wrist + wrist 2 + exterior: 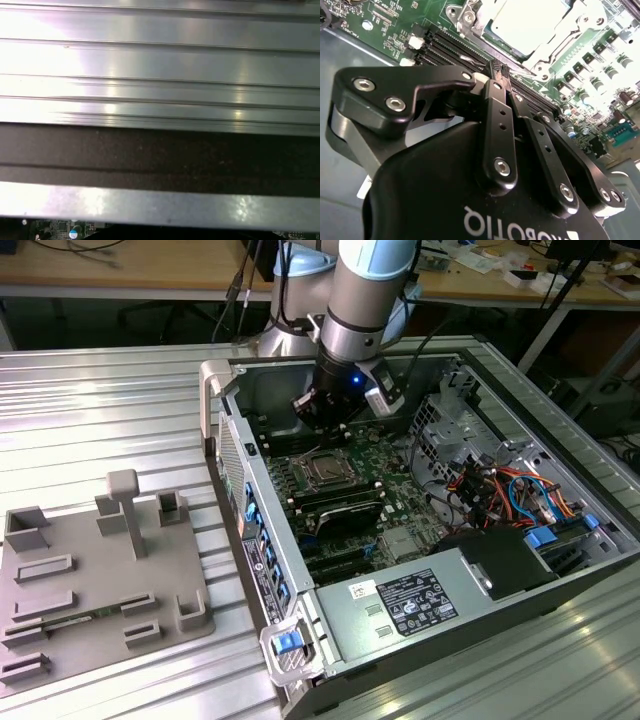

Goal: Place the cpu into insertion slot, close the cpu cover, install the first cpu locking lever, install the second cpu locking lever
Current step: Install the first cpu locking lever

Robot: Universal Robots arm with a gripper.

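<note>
Inside the open computer case [225,390], my gripper [325,425] hangs just above the motherboard, on the far side of the insertion slot [325,469]. In the second wrist view its two black fingers [492,115] meet at the tips, shut, and I see nothing between them. The gripper [498,69] stands right at the edge of the socket. The cpu [530,22] lies in the slot with its silver top face up. The cpu cover [587,20] lies flat around it as a metal frame. I cannot make out how the locking levers stand.
Black memory slots [452,47] run beside the socket. A power supply [405,608] and a bundle of coloured cables [500,490] fill the case's near and right parts. A grey parts fixture [100,580] lies on the ribbed metal table [160,65] at the exterior view's left.
</note>
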